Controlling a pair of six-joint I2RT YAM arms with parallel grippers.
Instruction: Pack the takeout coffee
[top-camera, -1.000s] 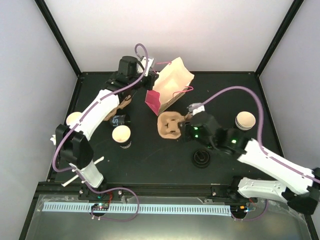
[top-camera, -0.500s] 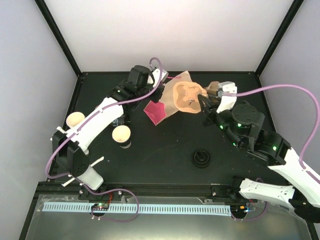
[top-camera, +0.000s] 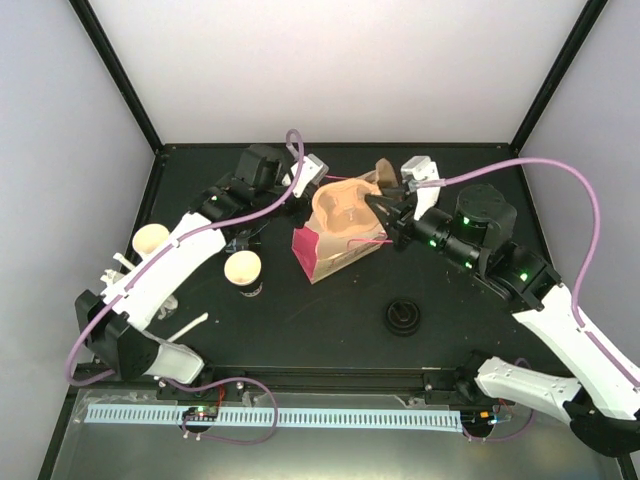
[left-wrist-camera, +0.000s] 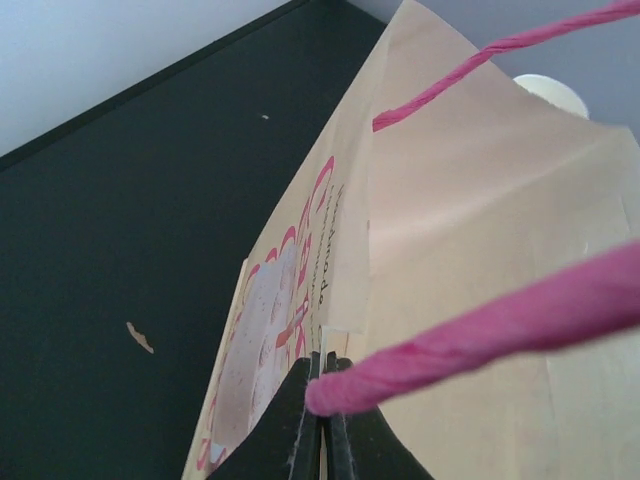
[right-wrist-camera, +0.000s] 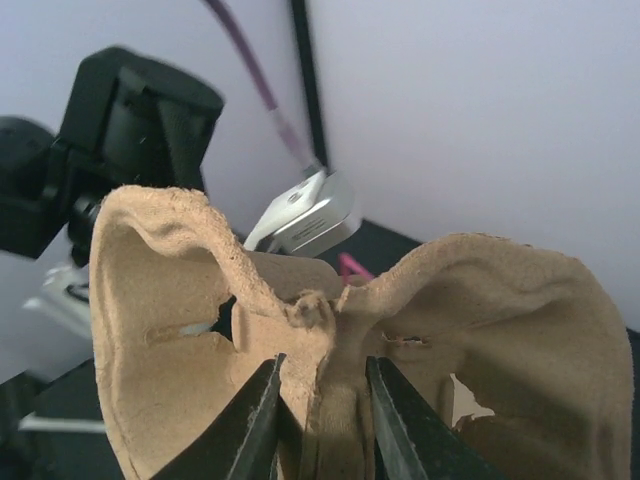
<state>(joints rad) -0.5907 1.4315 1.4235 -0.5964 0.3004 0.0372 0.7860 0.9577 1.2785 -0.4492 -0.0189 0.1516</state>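
tray (right-wrist-camera: 150, 300) is rough pulp — bag (left-wrist-camera: 480, 200), smooth paper.

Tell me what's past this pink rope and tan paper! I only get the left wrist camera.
Observer: The right arm's fingers pinch a brown pulp two-cup tray by its middle ridge, right at the tan paper bag's open end.
Operator: Are the coffees in it?
Observer: No. A small cream-topped paper cup stands on the black table, left of the bag, and a second cup stands farther left.
Operator: Anything else down there?
Observer: A small round black object sits alone, nearer the arm bases.
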